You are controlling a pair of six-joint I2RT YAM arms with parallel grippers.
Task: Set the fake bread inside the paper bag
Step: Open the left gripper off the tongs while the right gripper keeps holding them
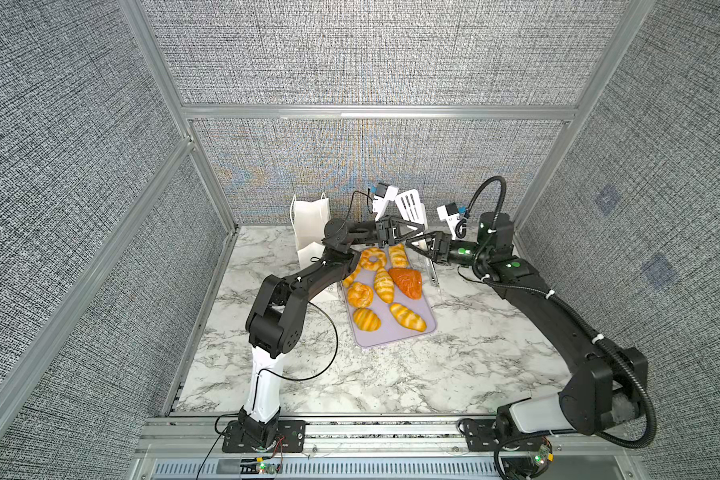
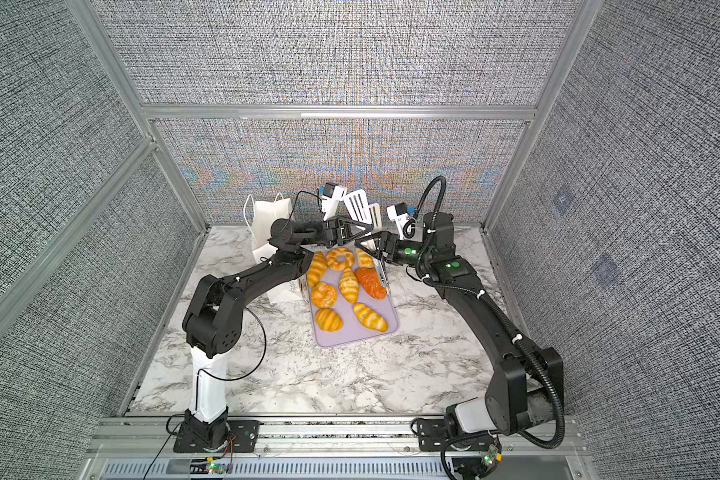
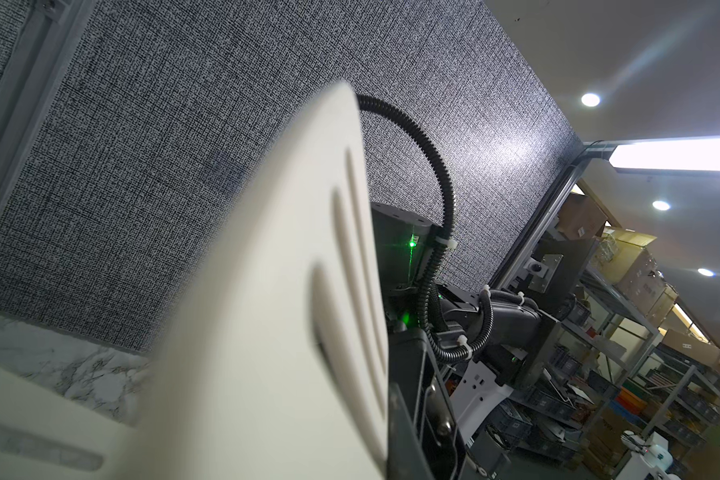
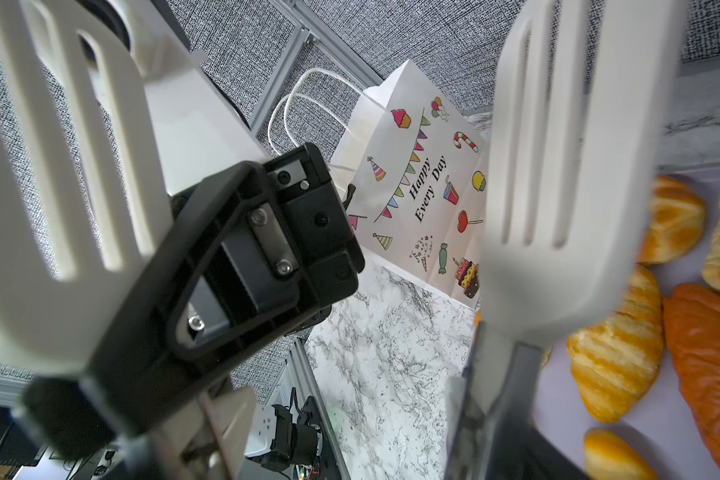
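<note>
Several glossy fake bread pieces lie on a lavender tray (image 1: pixel 391 338), among them a ring (image 1: pixel 373 259) and a dark orange piece (image 1: pixel 408 282). The white paper bag (image 1: pixel 310 224) sits at the back left, partly behind my left arm. Its "Happy Every Day" side shows in the right wrist view (image 4: pixel 424 199). White slotted tongs (image 1: pixel 410 208) stick up above the tray's far end. My left gripper (image 1: pixel 422 229) is shut on one arm of the tongs, whose paddle (image 3: pixel 287 291) fills the left wrist view. My right gripper (image 1: pixel 412 245) faces it, jaws wide open (image 4: pixel 350 436), with a paddle (image 4: pixel 557 166) beside one finger.
A metal and clear plastic piece (image 1: pixel 435 278) stands at the tray's right edge, under my right gripper. Grey fabric walls on aluminium frames close in the marble table (image 1: pixel 350 386) on three sides. Both arms reach in from the front rail.
</note>
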